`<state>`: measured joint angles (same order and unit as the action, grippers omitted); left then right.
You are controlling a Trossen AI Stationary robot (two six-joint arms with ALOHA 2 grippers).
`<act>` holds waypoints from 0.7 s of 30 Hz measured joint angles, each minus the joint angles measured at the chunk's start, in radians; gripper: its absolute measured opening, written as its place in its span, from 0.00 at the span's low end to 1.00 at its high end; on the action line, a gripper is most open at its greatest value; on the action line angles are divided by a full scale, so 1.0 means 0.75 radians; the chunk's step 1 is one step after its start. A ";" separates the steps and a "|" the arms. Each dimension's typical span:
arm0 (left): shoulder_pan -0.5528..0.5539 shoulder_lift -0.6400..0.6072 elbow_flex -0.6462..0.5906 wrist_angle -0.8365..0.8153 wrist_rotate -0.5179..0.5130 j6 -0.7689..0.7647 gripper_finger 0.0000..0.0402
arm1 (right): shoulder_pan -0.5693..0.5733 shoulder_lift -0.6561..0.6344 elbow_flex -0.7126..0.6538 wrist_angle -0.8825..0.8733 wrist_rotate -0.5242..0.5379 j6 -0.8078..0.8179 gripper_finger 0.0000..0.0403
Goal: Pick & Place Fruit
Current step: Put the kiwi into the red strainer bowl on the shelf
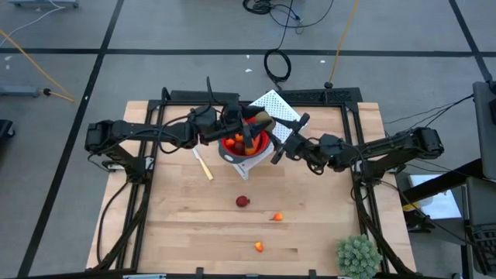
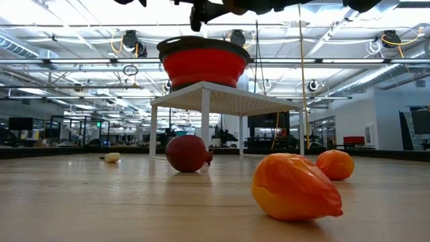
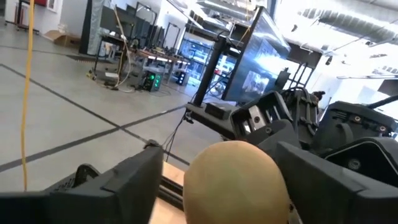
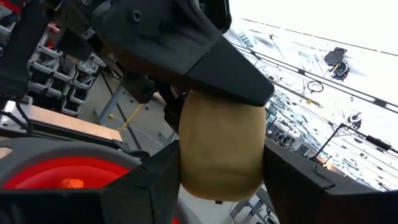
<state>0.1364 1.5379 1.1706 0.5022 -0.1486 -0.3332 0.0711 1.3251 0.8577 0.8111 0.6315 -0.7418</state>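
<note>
— What are we seeing in the red bowl (image 2: 201, 67)?

— We are looking at orange pieces (image 4: 71, 183) lying in it, and the bowl is sitting on a white stand (image 2: 201, 95), just below both grippers.

— And the fruit we are handling?

— The right gripper (image 4: 221, 180) is clamping a brown oval fruit (image 4: 221, 149) between its fingers. The left gripper (image 3: 217, 183) is meeting it over the bowl with the same oval between its fingers; we cannot tell whether they are pressing on it.

— The rest?

— A red ball (image 1: 242, 201) and two orange bits (image 1: 277, 217) are lying on the table (image 1: 178, 232), well apart from both grippers.
</note>
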 joint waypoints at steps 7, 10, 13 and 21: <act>-0.001 -0.001 0.000 0.001 0.007 0.007 0.50 | 0.000 0.000 0.000 -0.001 0.002 0.065 0.51; 0.000 -0.001 0.000 -0.004 0.006 0.002 0.43 | 0.001 0.001 0.000 -0.002 0.027 0.127 0.53; 0.000 -0.001 0.000 -0.005 0.007 0.011 0.42 | 0.002 0.001 0.000 -0.006 0.071 0.140 0.55; 0.022 -0.001 0.000 -0.008 -0.004 0.029 0.47 | 0.013 -0.016 -0.001 -0.142 0.149 0.259 0.66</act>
<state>0.1531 1.5372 1.1706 0.4961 -0.1517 -0.3118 0.0807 1.3130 0.8574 0.7049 0.7435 -0.5474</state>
